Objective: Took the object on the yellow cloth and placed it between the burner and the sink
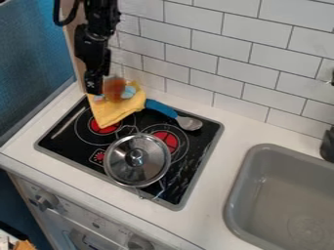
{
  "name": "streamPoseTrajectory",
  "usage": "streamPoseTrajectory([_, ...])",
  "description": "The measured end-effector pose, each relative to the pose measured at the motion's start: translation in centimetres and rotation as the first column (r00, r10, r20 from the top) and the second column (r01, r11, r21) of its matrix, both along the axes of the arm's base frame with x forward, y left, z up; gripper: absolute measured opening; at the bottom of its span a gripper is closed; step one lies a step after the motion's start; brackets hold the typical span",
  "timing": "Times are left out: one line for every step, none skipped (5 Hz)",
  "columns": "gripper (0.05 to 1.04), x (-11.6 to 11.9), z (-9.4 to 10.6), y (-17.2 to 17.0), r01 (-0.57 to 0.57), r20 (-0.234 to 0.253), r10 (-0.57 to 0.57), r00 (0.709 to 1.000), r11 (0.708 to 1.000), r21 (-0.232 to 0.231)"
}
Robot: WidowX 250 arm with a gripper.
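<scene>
Sitting just beside the jaws, orange-brown object, yellow cloth below

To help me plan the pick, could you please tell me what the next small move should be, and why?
I would probably ease the black pincer slightly sideways towards the orange-brown, rounded object, since it sits on the rumpled yellow cloth and the pincer appears just beside it.

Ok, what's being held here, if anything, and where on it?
Cannot be told: the pincer shows by the orange-brown object at the yellow cloth, no grip discernible.
</scene>
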State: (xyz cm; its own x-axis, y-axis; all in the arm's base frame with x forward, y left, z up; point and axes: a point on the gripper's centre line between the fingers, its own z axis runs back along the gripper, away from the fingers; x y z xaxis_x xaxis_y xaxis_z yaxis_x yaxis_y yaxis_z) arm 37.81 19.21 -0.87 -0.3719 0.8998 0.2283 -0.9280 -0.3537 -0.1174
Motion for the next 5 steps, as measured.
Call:
streamPoseTrajectory([0.945, 0.46, -0.73, -0.59, 0.042, 0.009, -0.041, 0.999, 0.997, -0.064])
streamPoseTrajectory([0.668, 0.9, -1.62, -0.65, 0.057, 0.017, -0.055, 0.998, 0.994, -0.096])
streamPoseTrajectory([0.425, 1.07, -1.6, -0.52, 0.045, 0.022, -0.043, 0.999, 0.995, -0.092])
streamPoseTrajectory([0.287, 1.23, -1.62, -0.48, 0.029, 0.024, -0.027, 0.999, 0.996, -0.09])
streamPoseTrajectory([0.219, 1.19, -1.67, -0.52, 0.021, 0.025, -0.018, 1.0, 0.995, -0.096])
